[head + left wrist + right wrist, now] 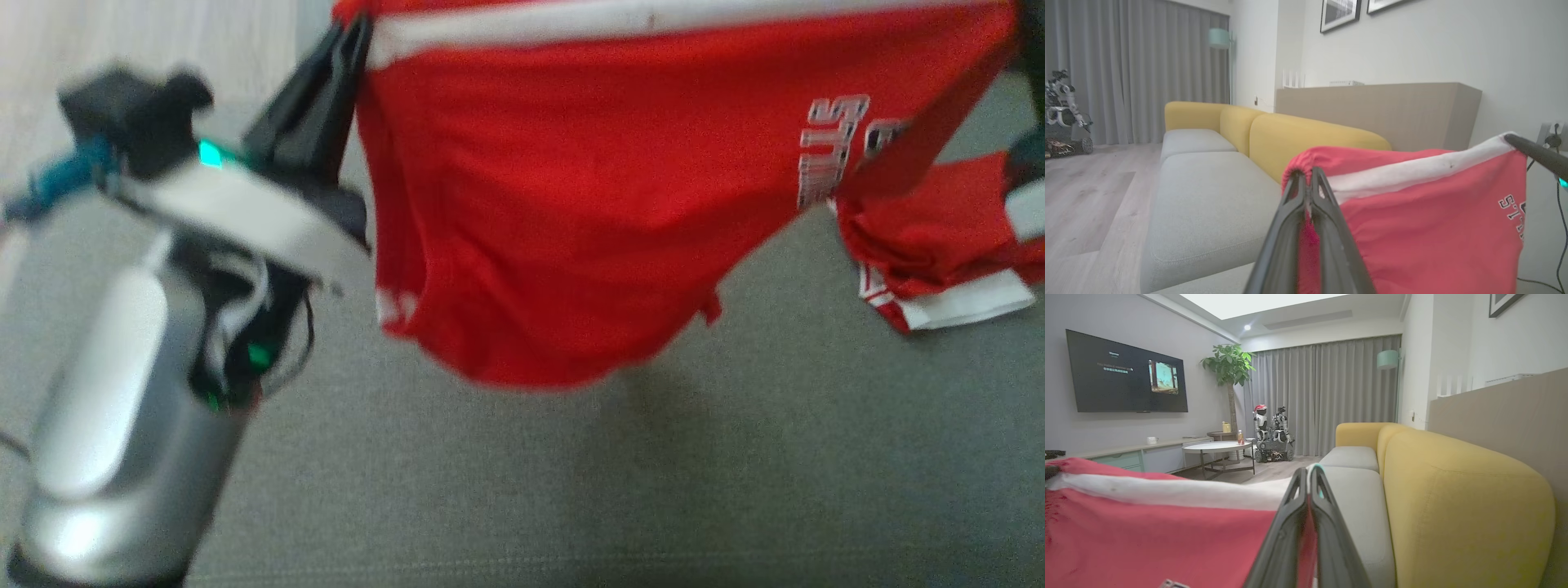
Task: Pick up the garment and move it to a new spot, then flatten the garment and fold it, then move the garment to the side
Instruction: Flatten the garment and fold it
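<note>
A red garment with a white band along its top edge and white lettering hangs spread in the air above the grey sofa seat. My left gripper is shut on its upper left corner; in the left wrist view the fingers pinch bunched red cloth. My right gripper is shut on the opposite top corner, where the white band meets its tips. That gripper's dark finger also shows at the garment's far corner. The lower hem sags in a curve, off the seat.
A second heap of red and white cloth lies on the seat at the right. The yellow sofa back runs behind the seat. Wooden floor, a round table, another robot and a wall-mounted TV lie beyond.
</note>
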